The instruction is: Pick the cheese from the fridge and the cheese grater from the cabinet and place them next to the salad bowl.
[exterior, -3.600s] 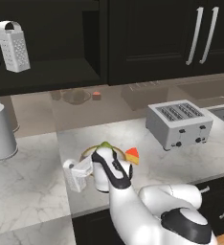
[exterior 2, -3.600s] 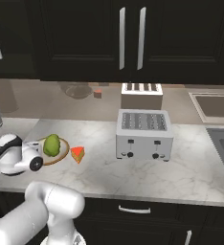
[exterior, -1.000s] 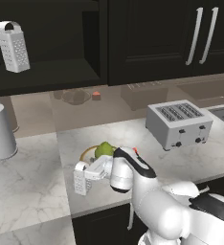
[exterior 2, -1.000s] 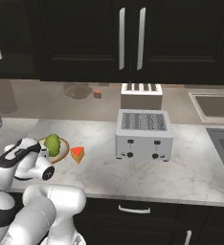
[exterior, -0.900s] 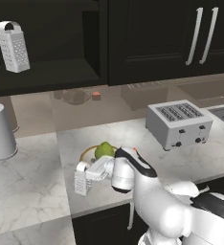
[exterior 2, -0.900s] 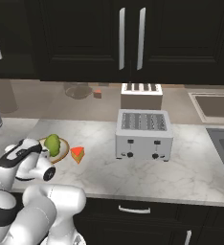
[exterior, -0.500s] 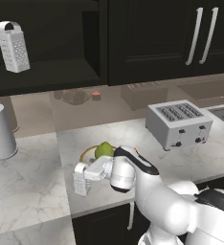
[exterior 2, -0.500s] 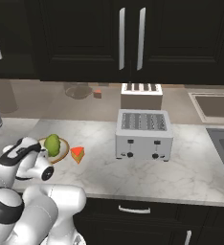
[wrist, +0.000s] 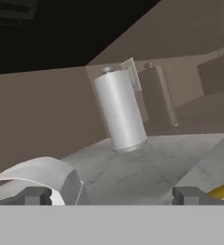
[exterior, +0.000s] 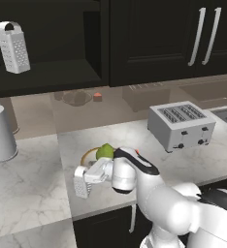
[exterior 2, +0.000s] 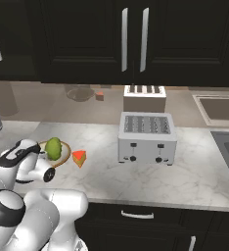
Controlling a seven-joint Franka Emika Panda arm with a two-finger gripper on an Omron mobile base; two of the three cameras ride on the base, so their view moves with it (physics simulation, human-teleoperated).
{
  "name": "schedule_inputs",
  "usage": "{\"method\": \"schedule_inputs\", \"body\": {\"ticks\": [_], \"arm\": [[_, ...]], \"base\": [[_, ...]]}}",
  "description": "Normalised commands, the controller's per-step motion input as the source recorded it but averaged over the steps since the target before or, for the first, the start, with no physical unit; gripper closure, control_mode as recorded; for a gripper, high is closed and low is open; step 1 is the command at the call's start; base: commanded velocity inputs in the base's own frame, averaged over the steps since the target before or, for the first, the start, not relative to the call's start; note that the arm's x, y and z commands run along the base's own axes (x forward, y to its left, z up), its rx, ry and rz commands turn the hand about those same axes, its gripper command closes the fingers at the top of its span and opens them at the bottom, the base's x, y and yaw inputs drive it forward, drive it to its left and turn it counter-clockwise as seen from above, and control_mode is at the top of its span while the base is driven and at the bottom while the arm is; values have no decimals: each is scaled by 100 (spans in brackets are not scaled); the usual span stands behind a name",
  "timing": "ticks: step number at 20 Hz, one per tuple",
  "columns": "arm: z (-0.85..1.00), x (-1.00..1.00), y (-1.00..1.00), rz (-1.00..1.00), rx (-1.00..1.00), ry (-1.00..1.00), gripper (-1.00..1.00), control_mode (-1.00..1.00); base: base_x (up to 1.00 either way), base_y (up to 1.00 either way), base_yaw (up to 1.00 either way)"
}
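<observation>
Easing open gripper (exterior: pixel 81 186) further left

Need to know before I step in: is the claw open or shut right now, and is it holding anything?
Claw: open, jaws spread wide; the cheese grater stands on the counter at its fingertips, not gripped.

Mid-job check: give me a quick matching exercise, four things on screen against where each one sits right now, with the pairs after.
Things:
1. cheese
2. cheese grater
3. taller grater
4. toaster

Places:
A. on the cabinet shelf
B. at the open hand, left of the salad bowl
C. right of the salad bowl
D. counter, far right

Pairs: 1-C, 2-B, 3-A, 4-D
</observation>
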Motion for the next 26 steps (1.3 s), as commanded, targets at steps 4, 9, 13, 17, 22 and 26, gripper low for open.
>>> {"method": "schedule_inputs", "body": {"ticks": [4,9,13,17,22,26], "arm": [[-20,0,-11,16,-5,-1,-100,-100],[-13,0,-15,12,-1,-1,-100,-100],[-2,0,-8,6,0,-1,-100,-100],[0,0,0,0,0,0,-100,-100],[0,0,0,0,0,0,-100,-100],[0,0,0,1,-1,-2,-100,-100]], "base": [[0,0,0],[0,0,0],[0,0,0],[0,0,0],[0,0,0],[0,0,0]]}}
